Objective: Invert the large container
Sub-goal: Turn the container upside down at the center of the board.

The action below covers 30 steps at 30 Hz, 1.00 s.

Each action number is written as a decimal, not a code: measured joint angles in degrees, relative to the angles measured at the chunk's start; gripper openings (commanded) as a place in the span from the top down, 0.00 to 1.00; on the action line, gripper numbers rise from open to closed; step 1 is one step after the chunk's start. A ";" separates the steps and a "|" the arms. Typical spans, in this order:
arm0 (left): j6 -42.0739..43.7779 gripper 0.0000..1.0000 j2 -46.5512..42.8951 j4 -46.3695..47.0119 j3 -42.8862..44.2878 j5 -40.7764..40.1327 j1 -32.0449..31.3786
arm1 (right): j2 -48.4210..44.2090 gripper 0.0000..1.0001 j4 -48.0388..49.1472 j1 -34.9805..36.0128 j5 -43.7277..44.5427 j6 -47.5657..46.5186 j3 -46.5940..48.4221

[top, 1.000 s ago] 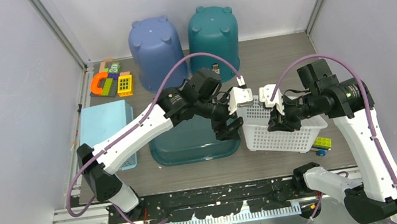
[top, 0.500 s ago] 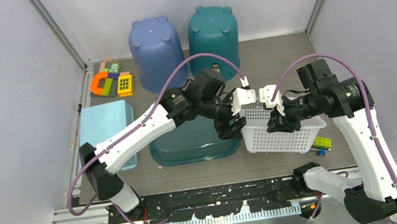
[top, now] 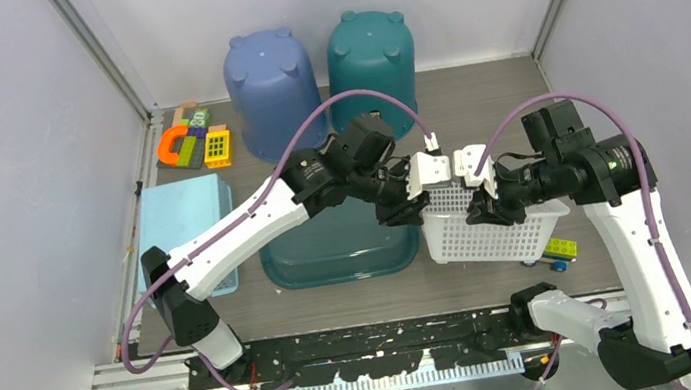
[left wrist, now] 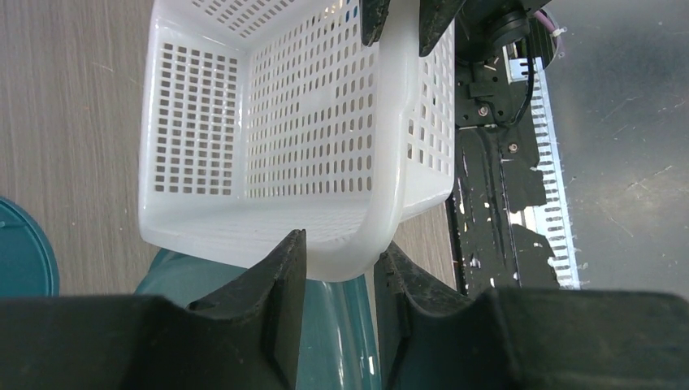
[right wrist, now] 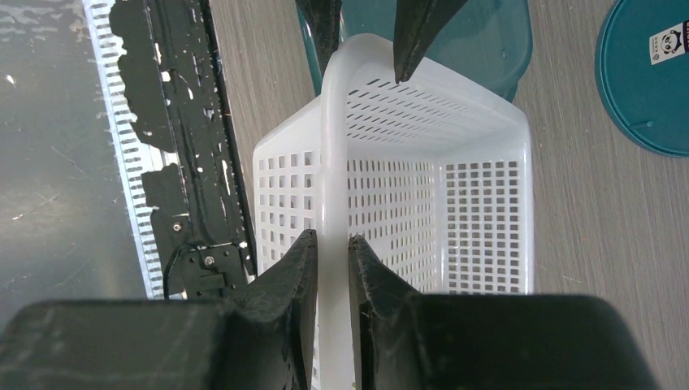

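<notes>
Two pinches, no flip yet: clamps left gripper and right gripper onto nearby spots of one rim of the white perforated plastic basket, mouth-up beside the shallow teal plastic tub, leaving the whole turn-over undone.

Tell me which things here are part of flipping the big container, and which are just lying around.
In the job: white basket; left gripper and right gripper, both clamped on its rim.

Lying about: teal tub, blue bucket, teal bucket, light blue box, toy blocks at the far left, a yellow-green block beside the basket.
</notes>
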 measured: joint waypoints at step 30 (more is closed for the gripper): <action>-4.20 1.00 2.16 2.84 2.25 -1.51 -0.52 | -13.03 0.63 11.19 0.24 13.55 1.53 -7.32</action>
